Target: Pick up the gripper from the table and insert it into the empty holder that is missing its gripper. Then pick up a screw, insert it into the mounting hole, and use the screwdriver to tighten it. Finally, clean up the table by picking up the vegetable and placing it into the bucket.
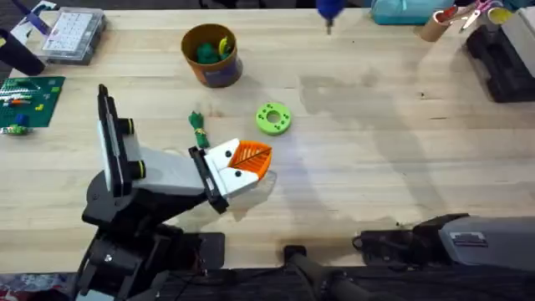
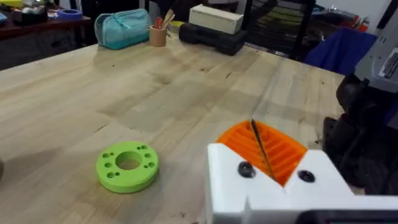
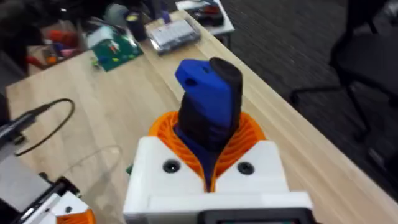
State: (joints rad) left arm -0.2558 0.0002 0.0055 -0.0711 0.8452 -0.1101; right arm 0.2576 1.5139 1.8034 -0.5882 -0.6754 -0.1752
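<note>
The holder [image 1: 163,171] lies at the near left, with its tall black side plate [image 1: 107,138] upright. The gripper [image 1: 226,156], a white wedge with dark dots, sits against the holder's black flange plate. My left gripper [image 2: 258,134] [image 1: 255,157] is shut, its orange ribbed pads [image 2: 289,152] pressed together. The vegetable [image 1: 198,127] lies on the table just beyond the flange. The bucket [image 1: 211,54] stands farther back and holds green and yellow items. High over the far edge, my right gripper [image 3: 208,143] is shut on the blue screwdriver [image 3: 208,93] [image 1: 328,10].
A bright green ring disc [image 1: 272,118] [image 2: 127,167] lies to the right of the vegetable. A clear parts box [image 1: 75,33] and a green board [image 1: 29,100] sit at the far left. A teal pouch [image 2: 123,28], a pen cup [image 1: 439,23] and black gear [image 1: 501,58] line the far right.
</note>
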